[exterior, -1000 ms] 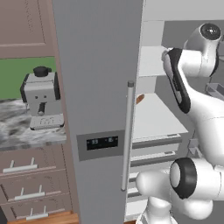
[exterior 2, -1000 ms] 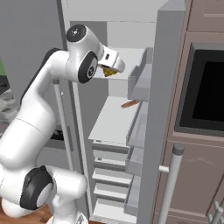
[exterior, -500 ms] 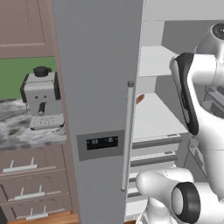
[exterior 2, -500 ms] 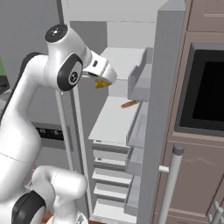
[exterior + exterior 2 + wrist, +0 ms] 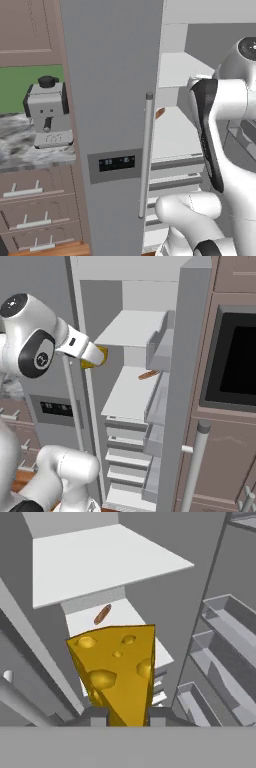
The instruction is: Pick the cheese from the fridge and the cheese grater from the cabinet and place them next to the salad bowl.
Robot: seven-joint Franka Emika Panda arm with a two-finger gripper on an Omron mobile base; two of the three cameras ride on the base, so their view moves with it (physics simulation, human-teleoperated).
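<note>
Out in front of the open fridge, that is where the action sits, with the tall grey door swung wide and its long silver bar handle catching the light. Inside, white shelves stack up, and door bins line one side. On the marble counter beside the appliance stands a coffee machine, well apart from the play.

Now the arm, and at its end the gripper, jaws clenched on the cheese. The yellow wedge pokes out past the hand in the right base view, hanging in the air just outside the fridge compartment, clear of every shelf.

How will it handle? My read is light and fairly stiff, but waxy enough to slip, and the tapered shape could squirm out of a pinch. The fingertips sit on the two flat faces near the narrow end, which looks the sensible hold; the broad holed face stands free above them.

Smallest of all, a little brown sausage-like item lies on the middle shelf, far behind the wedge.
</note>
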